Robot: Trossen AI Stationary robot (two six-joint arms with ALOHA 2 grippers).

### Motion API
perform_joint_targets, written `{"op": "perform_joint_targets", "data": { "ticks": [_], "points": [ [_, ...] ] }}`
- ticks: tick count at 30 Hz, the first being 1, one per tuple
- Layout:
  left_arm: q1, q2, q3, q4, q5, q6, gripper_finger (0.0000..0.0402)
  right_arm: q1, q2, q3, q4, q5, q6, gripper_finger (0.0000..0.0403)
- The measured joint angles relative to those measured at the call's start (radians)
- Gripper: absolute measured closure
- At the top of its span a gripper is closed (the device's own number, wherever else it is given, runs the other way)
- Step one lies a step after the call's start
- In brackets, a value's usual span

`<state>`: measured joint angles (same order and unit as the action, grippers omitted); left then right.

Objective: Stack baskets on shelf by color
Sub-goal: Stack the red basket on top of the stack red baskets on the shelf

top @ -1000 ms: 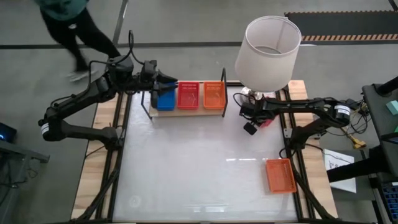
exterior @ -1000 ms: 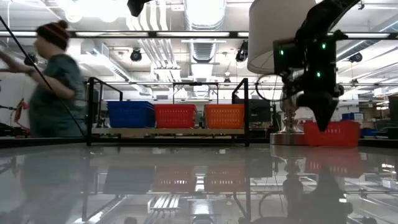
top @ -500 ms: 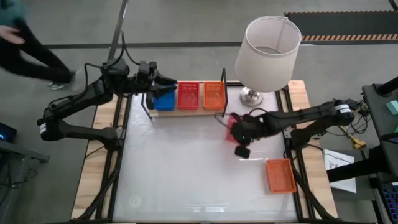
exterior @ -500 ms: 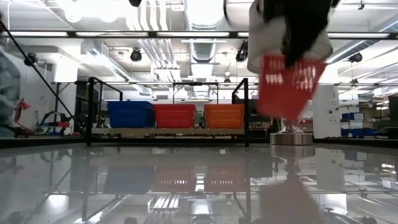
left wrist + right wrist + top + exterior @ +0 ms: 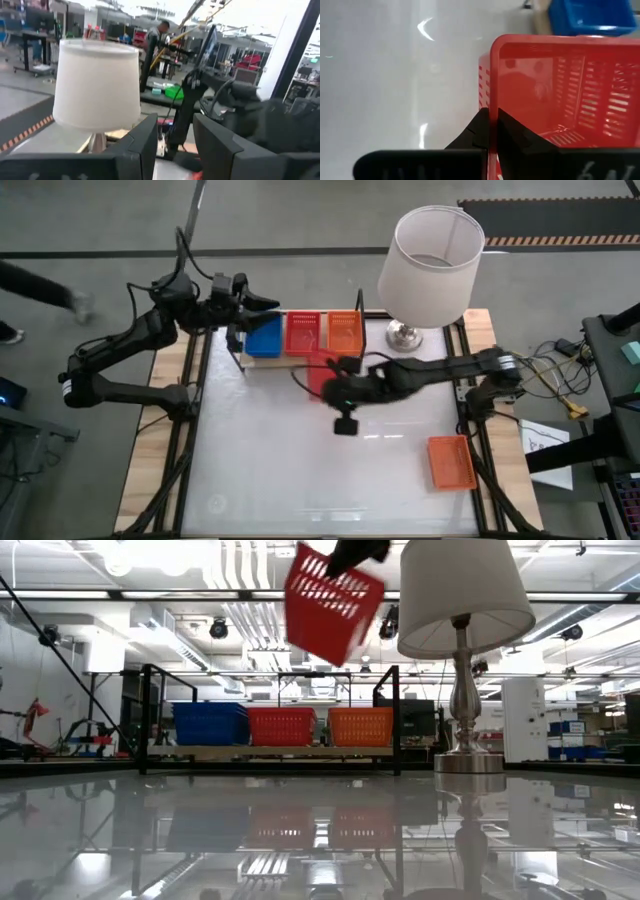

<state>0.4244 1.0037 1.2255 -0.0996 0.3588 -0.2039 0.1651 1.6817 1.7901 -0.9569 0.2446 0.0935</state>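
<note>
One camera looks straight down on the whole white table [image 5: 300, 470], another sits at tabletop height looking level across it at the shelf [image 5: 270, 752] and lamp [image 5: 462, 600] that both share, and each wrist camera peers forward past its arm's own fingers, the right one very near a red basket [image 5: 560, 90].

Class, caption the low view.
Red basket carried tilted above the shelf by the shut right gripper.

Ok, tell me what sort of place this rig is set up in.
Likely a robotics lab or workshop in an open industrial hall. Exposed ceiling ducts and strip lights run overhead, workbenches with gear fill the room behind, and hazard-striped tape marks the bare floor beside the table.
</note>
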Motion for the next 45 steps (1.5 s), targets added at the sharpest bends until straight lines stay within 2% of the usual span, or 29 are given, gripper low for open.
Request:
{"op": "perform_joint_targets", "data": {
  "ticks": [5,10,16,24,45],
  "points": [
    [0.001,-0.039,0.003,0.023,0.0,0.001,0.0292,-0.088,0.157,0.213,-0.086,0.003,-0.09,0.0394],
    [0.002,-0.087,0.006,0.026,0.0,0.004,0.0292,-0.172,0.285,0.389,-0.101,0.003,-0.184,0.0394],
    [0.002,-0.139,0.006,0.025,-0.017,0.013,0.0292,-0.267,0.425,0.566,-0.132,0.003,-0.214,0.0394],
    [0.002,-0.172,0.006,0.022,-0.034,0.033,0.0292,-0.335,0.496,0.558,-0.122,0.018,-0.253,0.0394],
    [0.002,-0.168,0.006,0.014,-0.034,0.037,0.0292,-0.349,0.556,0.557,-0.115,0.046,-0.369,0.0391]
  ]
}}
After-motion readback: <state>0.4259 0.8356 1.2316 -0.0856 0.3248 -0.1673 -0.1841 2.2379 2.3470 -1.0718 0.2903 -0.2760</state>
